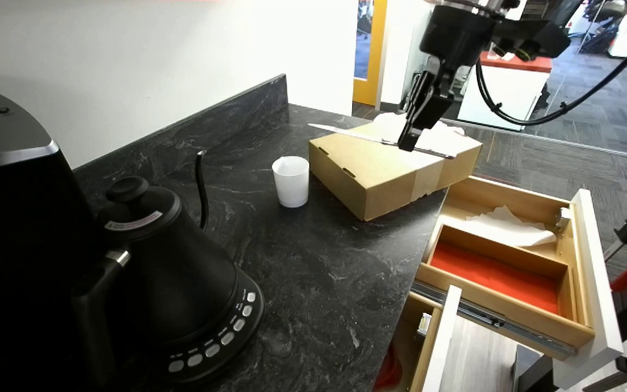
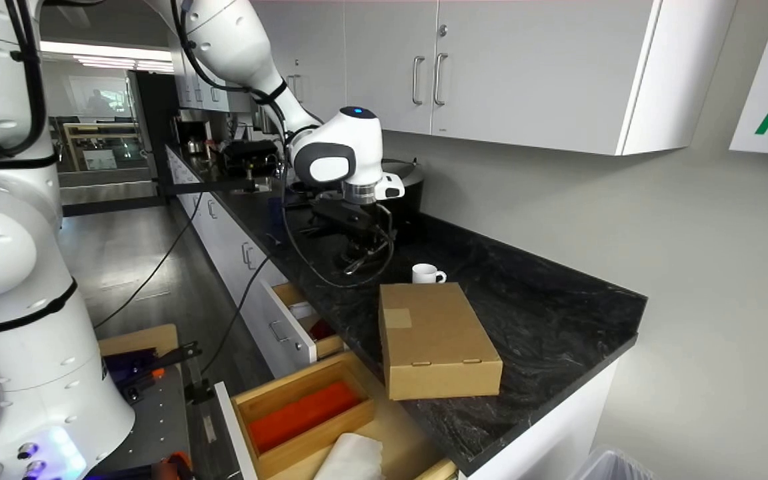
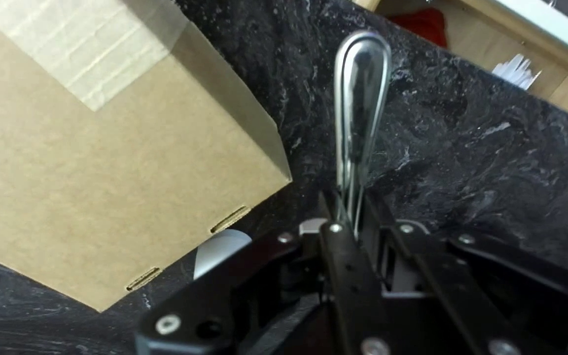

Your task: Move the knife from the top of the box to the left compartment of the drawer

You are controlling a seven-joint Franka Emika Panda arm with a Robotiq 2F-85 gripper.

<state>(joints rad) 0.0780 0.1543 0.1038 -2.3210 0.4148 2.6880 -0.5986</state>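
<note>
The black, white-veined tabletop carried a flat rectangular brown cardboard box, a white handled mug just beside it, and a black push-button base supporting a black gooseneck kettle.

The box is resting on the desk. In an exterior view, the mug is standing just left of the box; the kettle is occupying the desk farther left, nearer the camera. The drawer is extending to the right of the desk, with a sheet lying in its far compartment. A second drawer is projecting nearer the camera. In the wrist view, the knife is sitting between the fingers, over the desk, to the right of the box.
</note>
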